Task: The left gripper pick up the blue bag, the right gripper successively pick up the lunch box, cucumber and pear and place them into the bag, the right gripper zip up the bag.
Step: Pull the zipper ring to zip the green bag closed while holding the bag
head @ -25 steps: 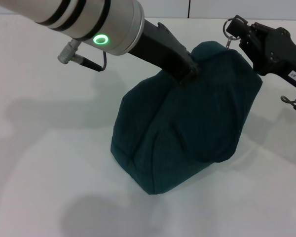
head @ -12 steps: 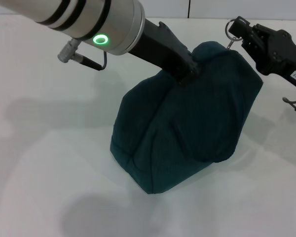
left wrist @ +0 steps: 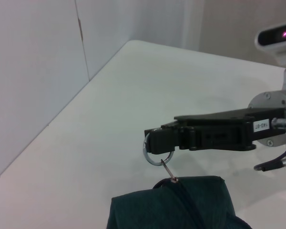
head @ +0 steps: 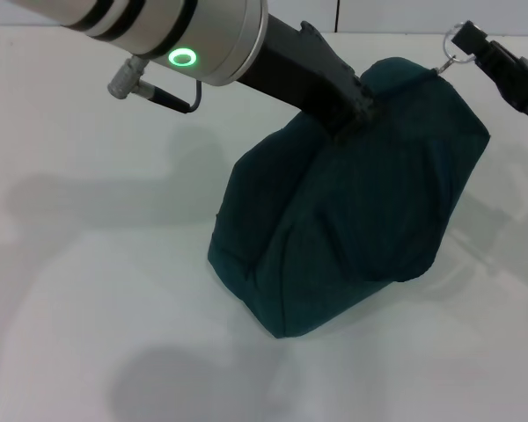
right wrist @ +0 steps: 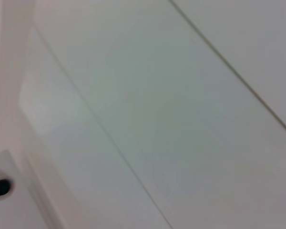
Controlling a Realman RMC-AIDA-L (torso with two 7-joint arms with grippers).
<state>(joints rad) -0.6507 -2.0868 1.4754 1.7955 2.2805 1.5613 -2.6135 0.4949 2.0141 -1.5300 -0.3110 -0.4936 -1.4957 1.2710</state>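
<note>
The blue bag [head: 361, 229] stands bulging on the white table, its top closed over. My left gripper [head: 356, 119] reaches in from the upper left and is shut on the fabric at the bag's top. My right gripper [head: 473, 42], at the far right, is shut on the ring zip pull [head: 458, 41] at the bag's top right corner. The left wrist view shows the right gripper [left wrist: 155, 138] pinching the ring [left wrist: 148, 155] just above the bag [left wrist: 190, 210]. The lunch box, cucumber and pear are out of view. The right wrist view shows mostly pale surfaces.
The left arm's silver forearm with a lit green ring [head: 183, 58] crosses the upper left above the white table [head: 88, 290]. A wall [left wrist: 33, 71] runs along the table's far edge. The right arm's wrist [left wrist: 276, 119] shows beyond the right gripper.
The bag and both grippers have shifted to the right. The right gripper has drawn the ring pull farther right and slightly up, towards the edge of the head view.
</note>
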